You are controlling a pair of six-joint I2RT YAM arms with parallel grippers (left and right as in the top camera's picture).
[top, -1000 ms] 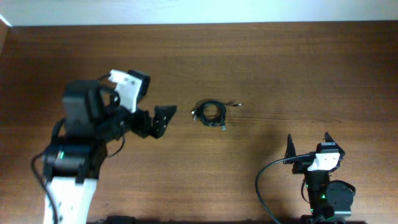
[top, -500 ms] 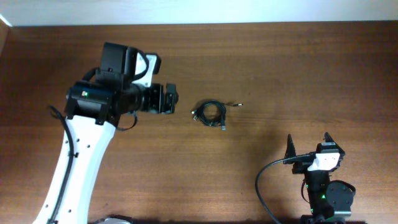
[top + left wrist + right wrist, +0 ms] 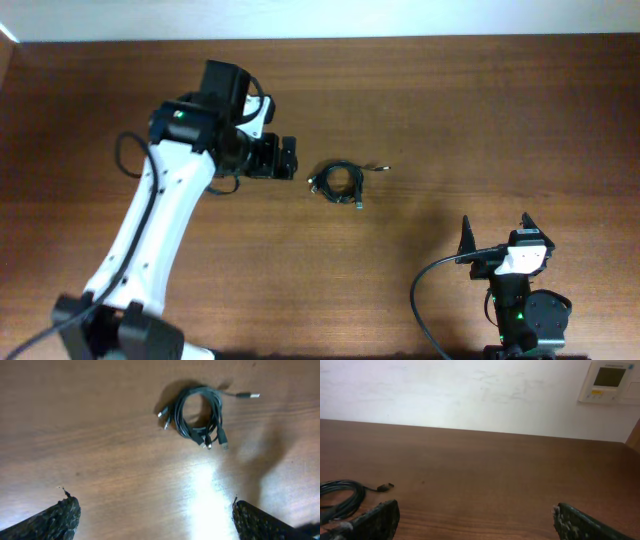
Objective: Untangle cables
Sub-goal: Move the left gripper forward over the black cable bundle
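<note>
The cables lie as a small coiled bundle of thin black cords on the brown wooden table, with one plug end stretched out to the right. My left gripper hovers just left of the bundle, open and holding nothing. In the left wrist view the cables lie well ahead of the open left gripper, apart from it. My right gripper rests open at the near right, far from the bundle. In its view the cables show at the left edge, beyond the empty right gripper.
A white wall rises behind the table's far edge, with a small white control panel mounted on it. The right arm's thick black cable loops above the table at the near right.
My left arm has come down and turned, keeping its open gripper close to the left side of the cables. The right arm and the cables have not moved.
</note>
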